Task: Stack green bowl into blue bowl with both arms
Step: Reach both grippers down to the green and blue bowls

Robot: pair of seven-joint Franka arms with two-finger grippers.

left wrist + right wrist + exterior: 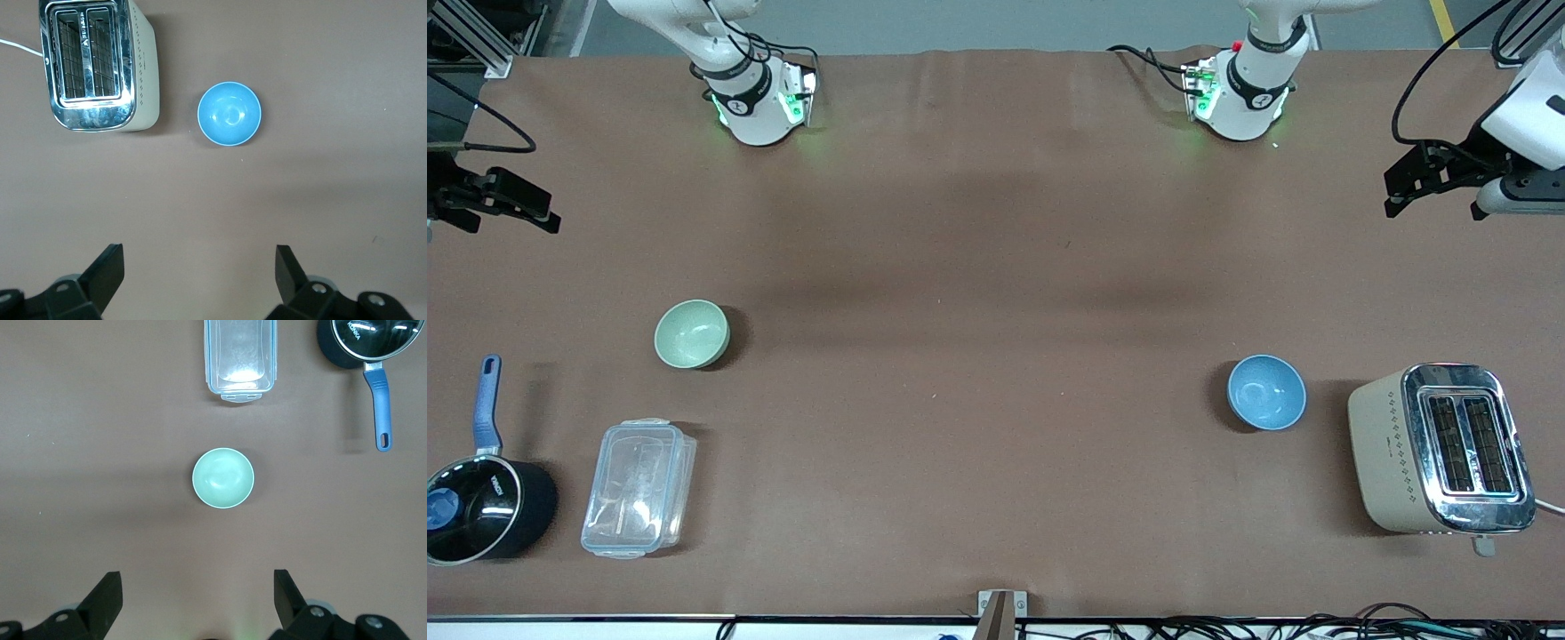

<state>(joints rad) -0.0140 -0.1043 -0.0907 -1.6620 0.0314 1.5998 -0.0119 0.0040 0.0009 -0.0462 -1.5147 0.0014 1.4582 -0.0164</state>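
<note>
Nearest the camera stand the toaster (1440,449), the saucepan (482,508) and the clear box (639,487). With the toaster as landmark, the blue bowl (1266,392) sits just beside it, toward the right arm's end; the green bowl (692,333) lies well apart from it, near the box and pan. The left gripper (1427,182) hangs over the table's edge at the left arm's end, jaws spread and empty; the right gripper (494,203) likewise at its own end. Risks: glossy rims may slip from a pinch; the toaster crowds the blue bowl, inviting a collision; a tilted release may seat the green bowl askew.
</note>
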